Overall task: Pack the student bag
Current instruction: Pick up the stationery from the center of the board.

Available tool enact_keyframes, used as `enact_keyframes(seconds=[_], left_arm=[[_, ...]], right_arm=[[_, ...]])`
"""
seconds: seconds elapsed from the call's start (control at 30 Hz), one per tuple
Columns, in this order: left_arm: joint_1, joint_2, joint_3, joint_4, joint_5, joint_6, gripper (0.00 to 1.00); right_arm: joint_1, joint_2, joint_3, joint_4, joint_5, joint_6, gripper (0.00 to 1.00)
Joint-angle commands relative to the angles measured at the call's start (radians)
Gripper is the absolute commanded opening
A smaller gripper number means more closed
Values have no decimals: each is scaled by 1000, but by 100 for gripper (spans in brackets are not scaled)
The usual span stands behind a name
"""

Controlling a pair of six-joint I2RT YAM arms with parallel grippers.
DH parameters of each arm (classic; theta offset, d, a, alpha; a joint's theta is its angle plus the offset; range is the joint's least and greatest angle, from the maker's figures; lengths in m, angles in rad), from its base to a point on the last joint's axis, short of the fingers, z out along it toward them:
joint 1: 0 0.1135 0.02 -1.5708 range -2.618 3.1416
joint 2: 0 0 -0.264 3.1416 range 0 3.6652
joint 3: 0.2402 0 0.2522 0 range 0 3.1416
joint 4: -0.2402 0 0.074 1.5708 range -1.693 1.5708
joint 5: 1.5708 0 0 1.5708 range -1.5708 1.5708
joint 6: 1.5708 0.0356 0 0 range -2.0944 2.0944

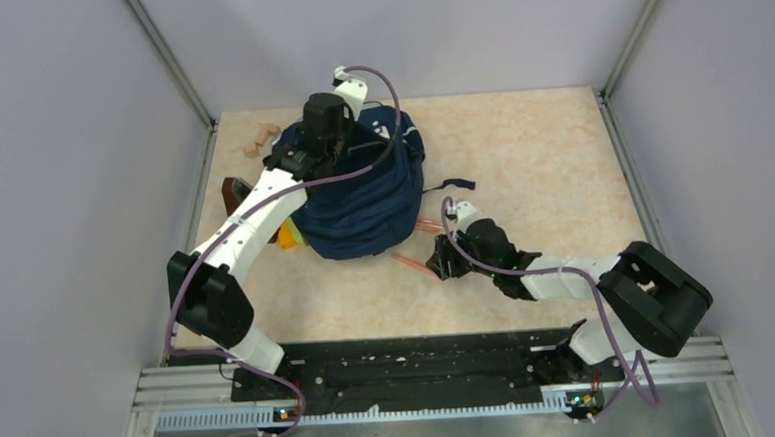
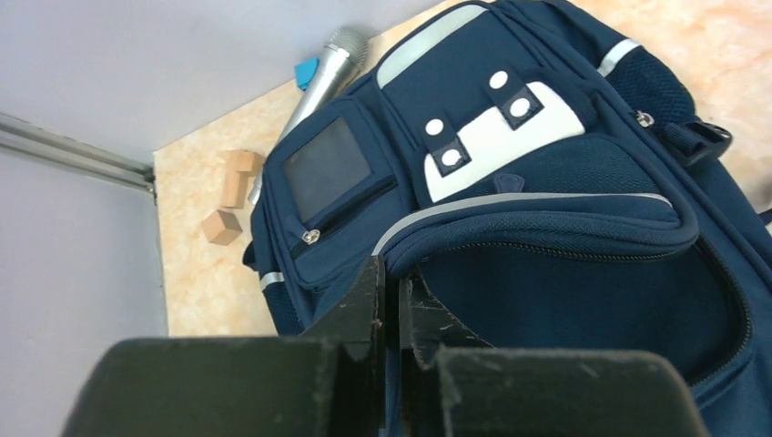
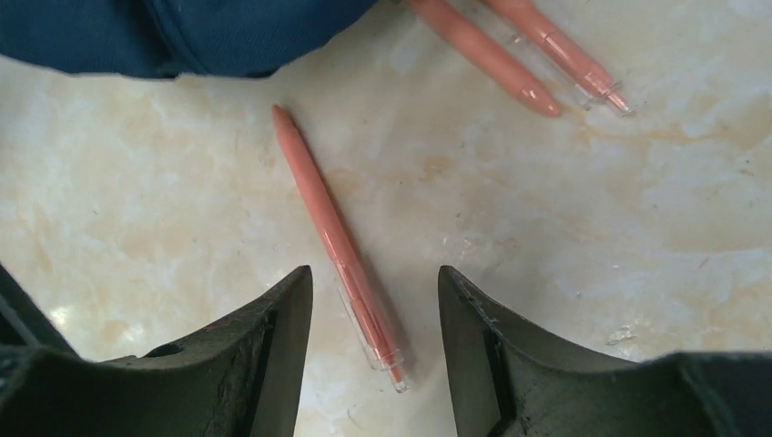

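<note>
Marbled beige tabletop (image 1: 531, 161) carries the student bag (image 1: 363, 200) at about ten o'clock from its centre. Closed, the left gripper (image 2: 390, 305) seemingly pinches the rim of its open mouth. At the bag's four o'clock the right gripper (image 3: 375, 278) stands open astride an orange pen (image 3: 330, 232). Lying skewed between the jaws, the pen could roll away on closing; slipping fabric would collapse the mouth.

Matt woven cloth on the student bag (image 2: 583, 300); smooth, glossy plastic on the pen (image 3: 337, 241); polished marbled table (image 3: 592, 228); brushed metal microphone (image 2: 323, 77); bare wood blocks (image 2: 221, 226).
</note>
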Motion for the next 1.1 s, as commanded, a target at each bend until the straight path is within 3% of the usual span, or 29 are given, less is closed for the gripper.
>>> enact_keyframes(seconds=[0.0, 0.4, 0.73, 0.87, 1.07], left_arm=[[9, -75, 94, 156, 29, -61, 0], [8, -90, 82, 42, 123, -116, 0], [9, -175, -34, 14, 171, -153, 0], [9, -236, -96, 8, 192, -176, 0], [7, -298, -197, 30, 238, -210, 0]], right_arm=[[67, 61, 57, 50, 90, -137, 52], [188, 178, 157, -95, 248, -280, 46], [234, 210, 175, -151, 250, -277, 43], [234, 212, 196, -193, 263, -270, 22], [235, 89, 172, -249, 247, -243, 2]])
